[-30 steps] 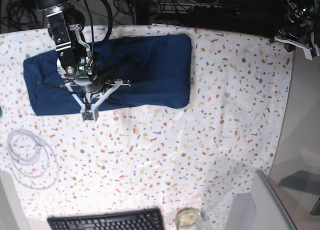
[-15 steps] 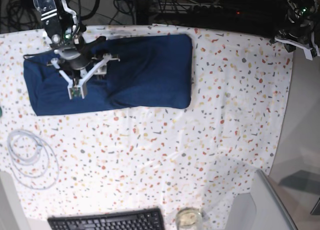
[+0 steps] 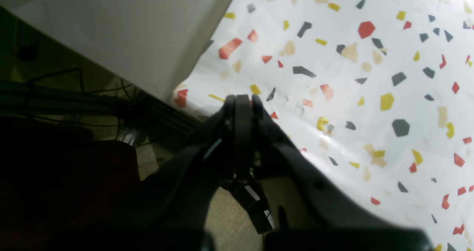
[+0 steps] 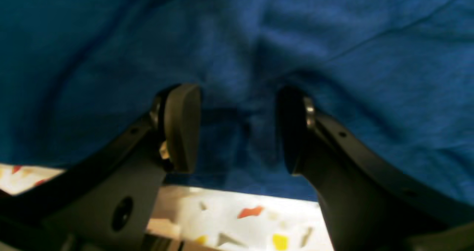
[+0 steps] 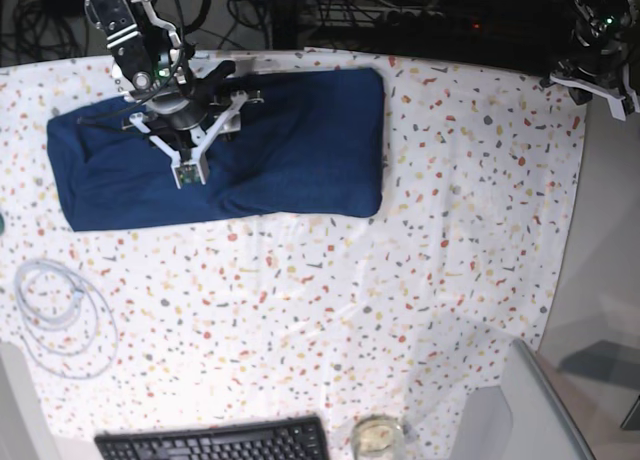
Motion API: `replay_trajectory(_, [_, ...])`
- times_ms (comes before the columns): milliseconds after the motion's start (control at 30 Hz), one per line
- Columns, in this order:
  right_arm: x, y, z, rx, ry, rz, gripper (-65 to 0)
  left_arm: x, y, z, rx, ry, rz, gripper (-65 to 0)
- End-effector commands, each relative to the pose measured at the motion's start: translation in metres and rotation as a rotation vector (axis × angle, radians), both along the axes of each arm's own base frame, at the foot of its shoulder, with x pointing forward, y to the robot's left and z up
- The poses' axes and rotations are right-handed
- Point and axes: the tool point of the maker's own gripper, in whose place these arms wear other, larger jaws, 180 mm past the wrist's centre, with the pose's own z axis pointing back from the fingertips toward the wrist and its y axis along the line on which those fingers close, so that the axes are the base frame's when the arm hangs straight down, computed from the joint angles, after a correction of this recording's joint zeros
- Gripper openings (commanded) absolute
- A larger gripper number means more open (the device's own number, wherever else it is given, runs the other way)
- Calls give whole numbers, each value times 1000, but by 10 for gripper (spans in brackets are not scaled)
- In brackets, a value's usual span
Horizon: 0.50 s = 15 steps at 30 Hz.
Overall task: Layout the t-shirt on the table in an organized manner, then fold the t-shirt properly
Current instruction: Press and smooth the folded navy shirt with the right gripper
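One navy t-shirt (image 5: pixel 290 145) folded into a wrinkled rectangle, right jaws spread above it, left jaws pressed together

"What can't you make out?"

"My right gripper (image 5: pixel 190 120) hides part of the t-shirt (image 5: pixel 290 140) in the base view; the wrist view shows blurred cloth running off three edges."

"And the left side?"

"My left gripper (image 3: pixel 240 104) is dark and its base cut off; the keyboard (image 5: pixel 215 442) runs off the bottom edge."
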Motion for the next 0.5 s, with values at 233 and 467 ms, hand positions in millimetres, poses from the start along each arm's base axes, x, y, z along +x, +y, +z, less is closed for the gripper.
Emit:
replay_trajectory(233, [17, 0, 3, -2, -27, -7, -392, 4, 8, 10, 30, -27, -5, -650])
replay_trajectory(467, [-12, 0, -9, 0, 32, -7, -632, 5, 8, 10, 32, -27, -6, -650])
